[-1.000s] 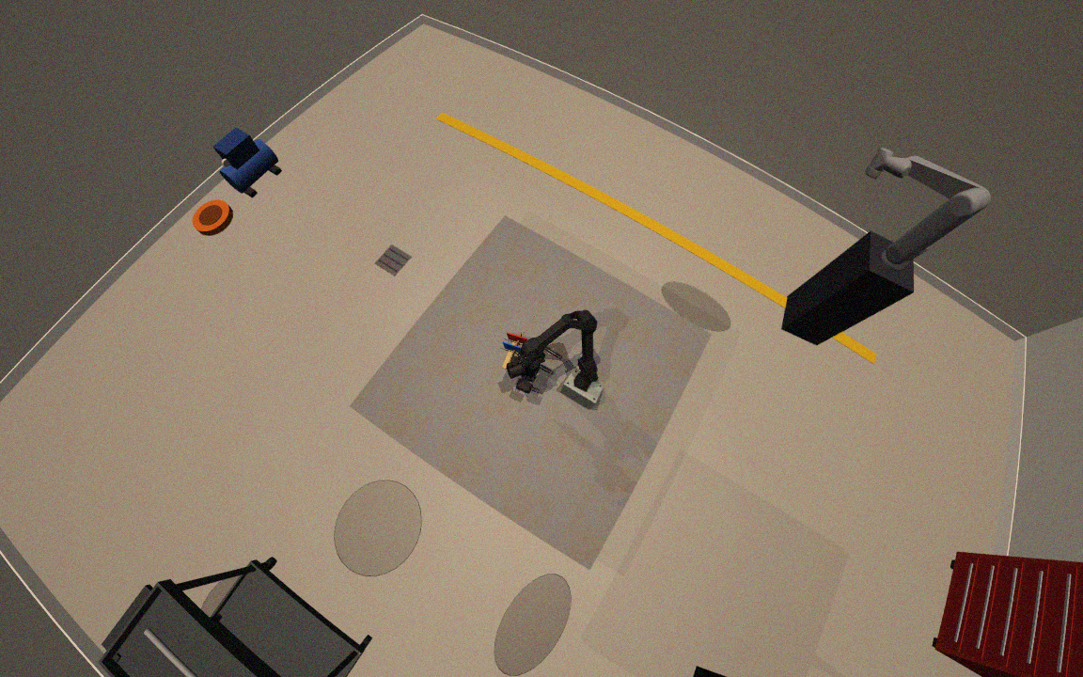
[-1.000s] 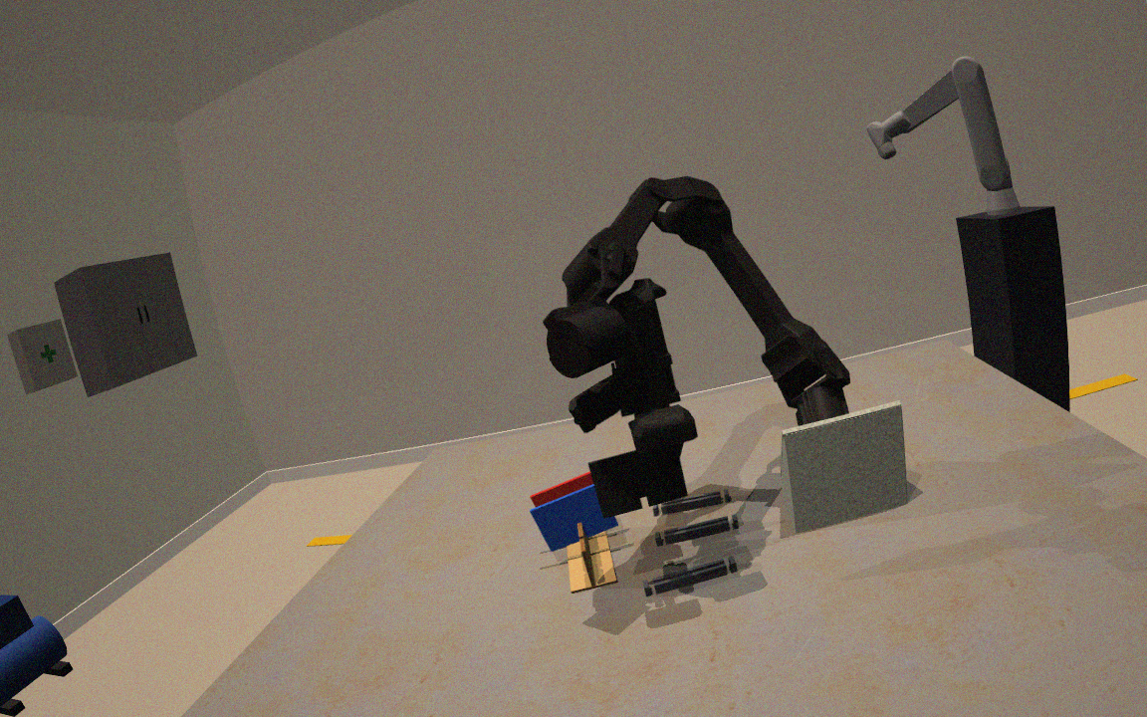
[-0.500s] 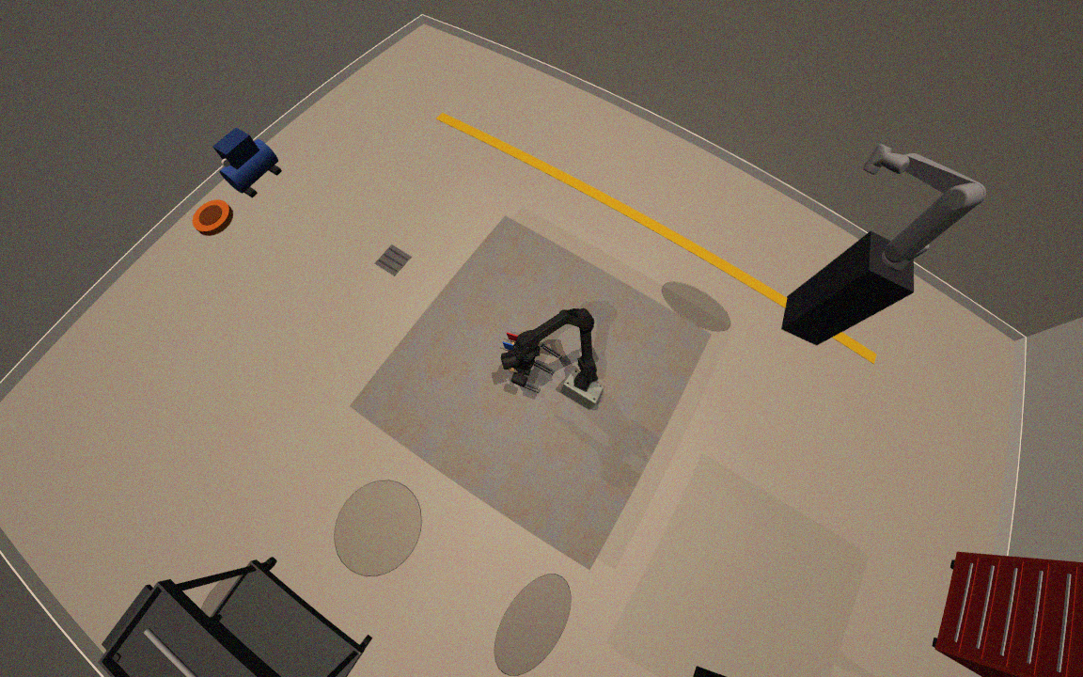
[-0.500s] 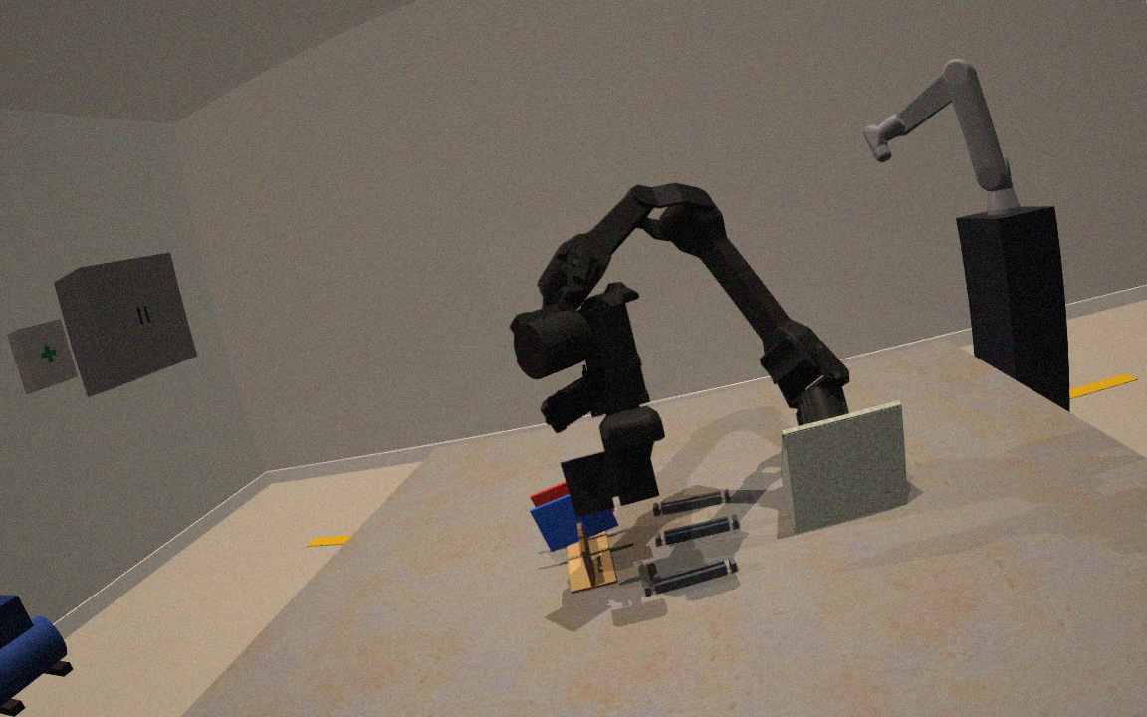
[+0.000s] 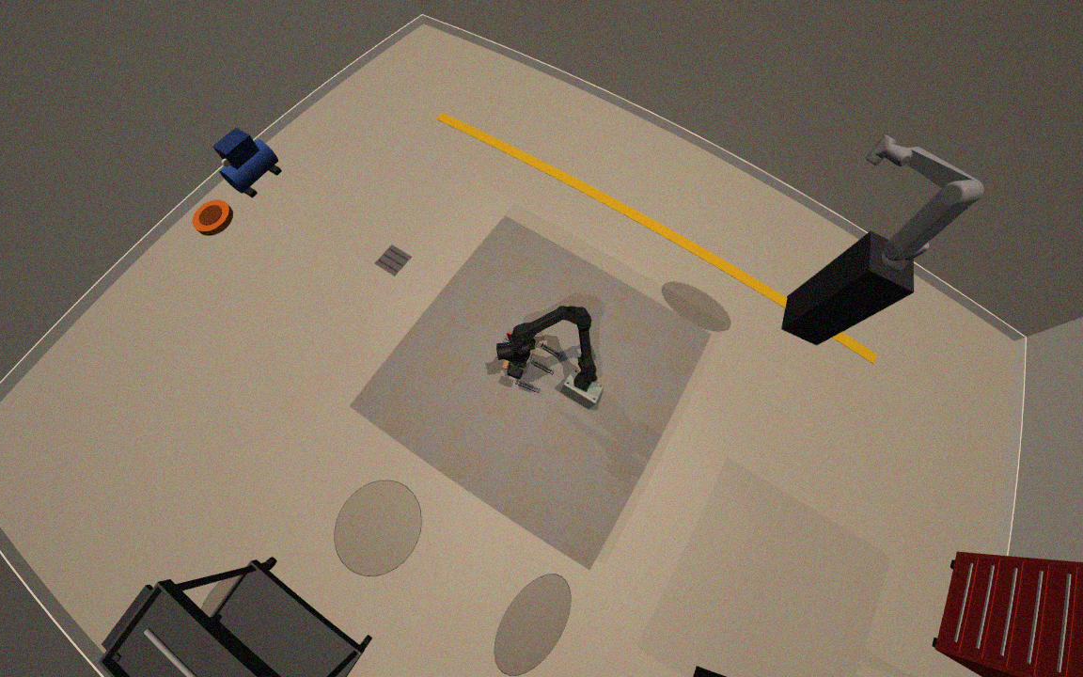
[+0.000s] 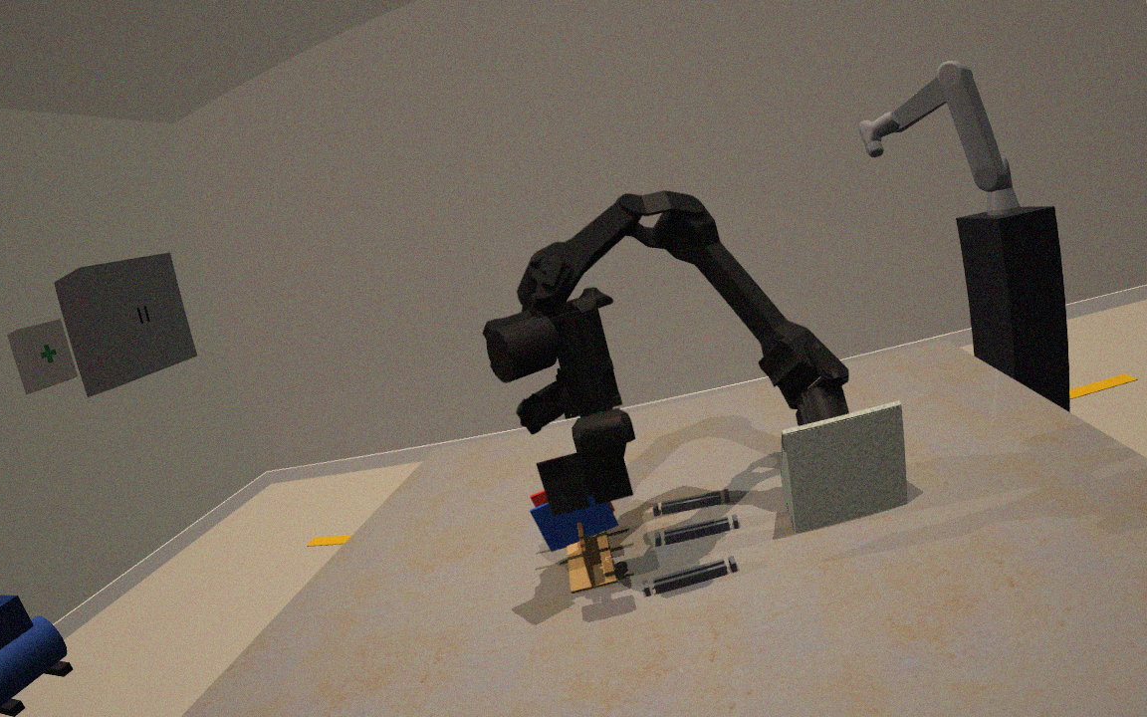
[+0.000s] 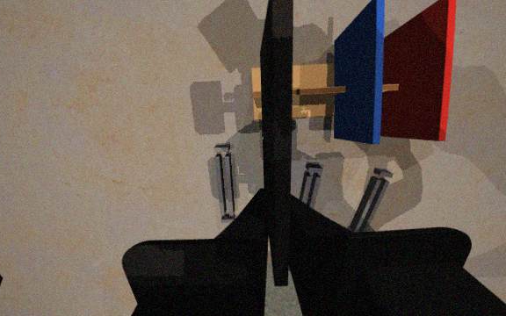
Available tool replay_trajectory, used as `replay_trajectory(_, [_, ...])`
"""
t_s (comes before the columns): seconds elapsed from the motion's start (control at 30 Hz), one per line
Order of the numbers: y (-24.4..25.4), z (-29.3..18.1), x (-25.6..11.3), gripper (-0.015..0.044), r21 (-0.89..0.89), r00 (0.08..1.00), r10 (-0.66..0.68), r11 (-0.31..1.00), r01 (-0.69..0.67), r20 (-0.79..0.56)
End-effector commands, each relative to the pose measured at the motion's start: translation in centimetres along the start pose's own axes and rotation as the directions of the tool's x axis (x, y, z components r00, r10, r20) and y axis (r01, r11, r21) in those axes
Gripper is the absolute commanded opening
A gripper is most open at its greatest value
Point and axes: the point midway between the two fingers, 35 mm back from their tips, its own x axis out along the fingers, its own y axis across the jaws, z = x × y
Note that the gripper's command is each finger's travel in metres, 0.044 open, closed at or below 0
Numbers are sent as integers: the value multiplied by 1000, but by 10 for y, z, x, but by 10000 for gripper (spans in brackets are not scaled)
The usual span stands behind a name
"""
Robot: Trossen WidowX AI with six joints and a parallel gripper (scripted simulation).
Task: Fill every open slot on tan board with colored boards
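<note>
1. Currently, the gripper (image 5: 515, 370) (image 6: 602, 468) (image 7: 270, 195) is holding a thin black board (image 6: 565, 483) (image 7: 278, 110), its fingers closing narrowly on the faces.
2. Black board: hanging upright over the standing tan board (image 6: 588, 553) (image 7: 321, 90), running crosswise, presumably for notch-to-slot entry. Its notch is not showing clearly.
3. Blue board (image 6: 560, 528) (image 7: 358, 88) and red board (image 5: 509, 336) (image 6: 539, 496) (image 7: 424, 83): standing crosswise on the tan board, the red one lying beyond the blue, both apparently filling slots and bracing upright by interlocking.
4. Tan footing (image 5: 506, 365) (image 6: 577, 578) (image 7: 312, 72): spreading flat beneath the upright, probably serving to keep it from tipping; looking like plain, matt wood.
5. Near holder (image 5: 527, 386) (image 6: 690, 578) (image 7: 231, 189), middle holder (image 5: 541, 367) (image 6: 696, 530) (image 7: 312, 186), far holder (image 5: 552, 351) (image 6: 691, 503) (image 7: 360, 206): lying beside the assembly, carrying no boards; paired dark rails are forming narrow channels between pale end pieces, suiting thin panels.
6. Judgement: the final insertion seems to be approaching, needing slot alignment and a straight downward push; sideways error could be jamming the notch or nudging the blue board.
</note>
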Motion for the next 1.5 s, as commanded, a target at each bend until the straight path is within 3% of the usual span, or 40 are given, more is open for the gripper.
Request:
replay_trajectory(0.0, [-8,8,1,0,-6,1000,-7,1000,7,-2])
replay_trajectory(0.4, [-30,27,4,0,-14,1000,-18,1000,18,-6])
replay_trajectory(0.93, [-31,27,38,0,-14,1000,-19,1000,19,-6])
replay_trajectory(1.47, [-32,27,45,0,-14,1000,-19,1000,19,-6])
